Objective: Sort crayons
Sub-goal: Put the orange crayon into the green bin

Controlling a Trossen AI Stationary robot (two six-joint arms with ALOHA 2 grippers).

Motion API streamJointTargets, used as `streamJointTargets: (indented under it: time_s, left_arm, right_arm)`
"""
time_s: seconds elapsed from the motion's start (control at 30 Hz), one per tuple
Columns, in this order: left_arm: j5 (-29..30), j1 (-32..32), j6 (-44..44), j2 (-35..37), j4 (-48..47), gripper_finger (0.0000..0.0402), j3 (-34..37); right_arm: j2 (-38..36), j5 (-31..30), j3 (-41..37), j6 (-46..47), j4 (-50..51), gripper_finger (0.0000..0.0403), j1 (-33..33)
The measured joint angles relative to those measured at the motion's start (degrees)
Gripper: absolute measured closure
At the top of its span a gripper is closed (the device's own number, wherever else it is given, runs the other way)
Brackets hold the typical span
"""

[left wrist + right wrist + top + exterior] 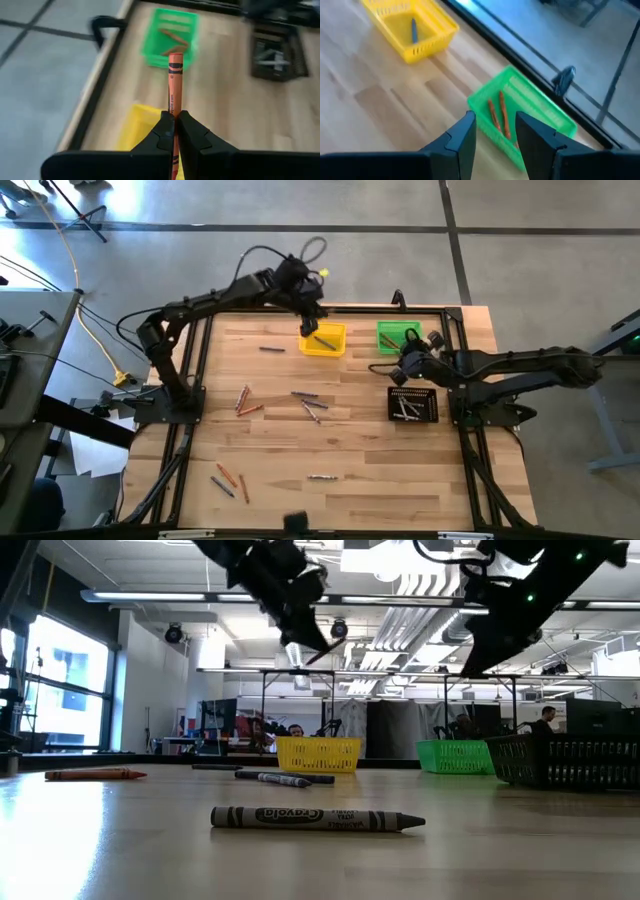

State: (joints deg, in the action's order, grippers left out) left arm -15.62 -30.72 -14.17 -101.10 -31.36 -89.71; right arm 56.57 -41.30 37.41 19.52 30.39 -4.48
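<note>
grey crayon (317,819) lies closest on the table (360,470); my left claw (174,131) pinches an orange crayon (174,87) above the yellow bin (323,340), right claw (494,131) gaping over the green bin (530,107).

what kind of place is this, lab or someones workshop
Most likely a robotics lab in an open industrial or office hall. The low view shows exposed ceiling ducts, rows of monitors and a person seated at a desk beyond the wooden table, where two arms sort crayons.
</note>
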Motion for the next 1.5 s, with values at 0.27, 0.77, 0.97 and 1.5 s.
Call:
streamJointTargets:
  time_s: [0.27, 0.77, 0.97, 1.5]
  left_arm:
    - [2.28, 8.11, 0.19, -0.39, -0.19, 0.0401, 0.02]
    - [8.13, 14.07, 3.15, -0.63, 13.58, 0.0401, 0.02]
    - [8.75, 15.98, 2.55, -1.29, 16.08, 0.0401, 0.05]
    - [9.54, 17.64, 1.94, -1.37, 19.93, 0.0401, 0.02]
  right_arm:
    - [-1.61, 24.52, -8.78, -15.01, -33.54, 0.0272, -10.78]
    - [-1.42, 46.0, -14.87, -10.0, -65.58, 0.0272, -13.76]
    - [-1.4, 43.22, -14.87, -10.98, -68.38, 0.0272, -11.86]
    - [-1.35, 42.84, -14.87, -12.05, -71.97, 0.0272, -11.86]
